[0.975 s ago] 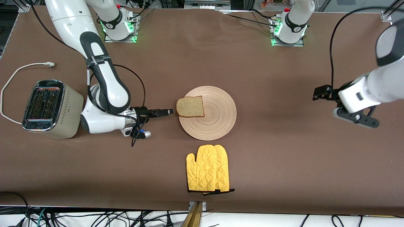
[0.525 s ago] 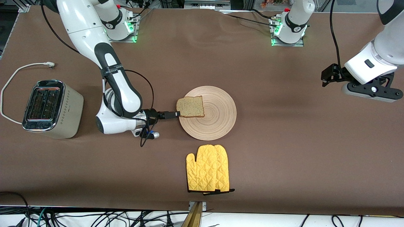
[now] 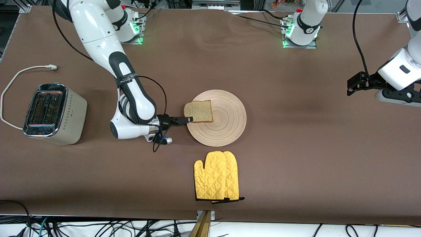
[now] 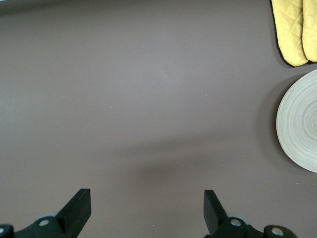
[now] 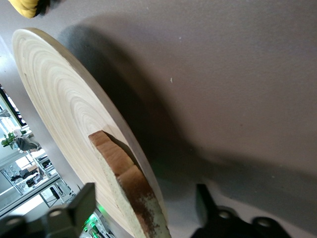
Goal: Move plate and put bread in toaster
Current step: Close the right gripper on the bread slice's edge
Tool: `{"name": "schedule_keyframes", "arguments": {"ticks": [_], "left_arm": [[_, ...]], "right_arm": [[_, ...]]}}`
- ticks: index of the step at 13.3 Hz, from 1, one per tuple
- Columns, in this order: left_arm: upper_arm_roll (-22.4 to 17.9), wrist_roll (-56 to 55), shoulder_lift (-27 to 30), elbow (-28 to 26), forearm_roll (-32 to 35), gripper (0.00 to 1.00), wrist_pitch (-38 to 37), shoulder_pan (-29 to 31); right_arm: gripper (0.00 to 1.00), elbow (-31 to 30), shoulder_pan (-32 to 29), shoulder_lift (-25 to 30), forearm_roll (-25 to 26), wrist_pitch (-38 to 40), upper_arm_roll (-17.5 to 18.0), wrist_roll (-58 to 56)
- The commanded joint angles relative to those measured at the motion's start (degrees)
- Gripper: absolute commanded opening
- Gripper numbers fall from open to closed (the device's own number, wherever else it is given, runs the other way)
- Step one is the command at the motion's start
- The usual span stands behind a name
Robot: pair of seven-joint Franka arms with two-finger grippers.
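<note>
The right gripper (image 3: 188, 119) has advanced to the bread (image 3: 198, 111), its spread fingers straddling the speckled slice's crusty corner without clamping. The slice lies on the ring-grained wooden plate (image 3: 227, 123), overhanging its rim. The left gripper (image 4: 146, 210) has risen, open, over bare brown table (image 3: 296, 158). The chrome-topped toaster (image 3: 54, 114) stands beside the right arm.

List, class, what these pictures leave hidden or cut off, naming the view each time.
- Right gripper on the bread: contact unclear; right wrist view crops the fingers' bases.
- Toaster slots: contents too small in the front view.
- Plate: cut by the left wrist view's edge.
- Left gripper: fingers partly cropped there.
</note>
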State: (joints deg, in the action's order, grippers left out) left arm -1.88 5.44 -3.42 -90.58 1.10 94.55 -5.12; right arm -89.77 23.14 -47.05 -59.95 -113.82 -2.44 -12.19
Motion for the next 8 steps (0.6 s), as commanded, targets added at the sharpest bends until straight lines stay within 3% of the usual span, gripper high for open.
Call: {"name": "schedule_keyframes", "arguments": {"ticks": [1,8], "left_arm": [[0.0,0.7,0.3,0.1,-1.1,1.0,0.4,-0.5],[0.9,0.7,0.5,0.3,-1.0,1.0,0.2,-0.6]], "right_arm": [[0.65,0.7,0.1,0.5,-1.1,0.6,-0.4,-0.8],[0.65,-0.6,-0.1,1.7,0.4,6.7,-2.2,-0.6]]}}
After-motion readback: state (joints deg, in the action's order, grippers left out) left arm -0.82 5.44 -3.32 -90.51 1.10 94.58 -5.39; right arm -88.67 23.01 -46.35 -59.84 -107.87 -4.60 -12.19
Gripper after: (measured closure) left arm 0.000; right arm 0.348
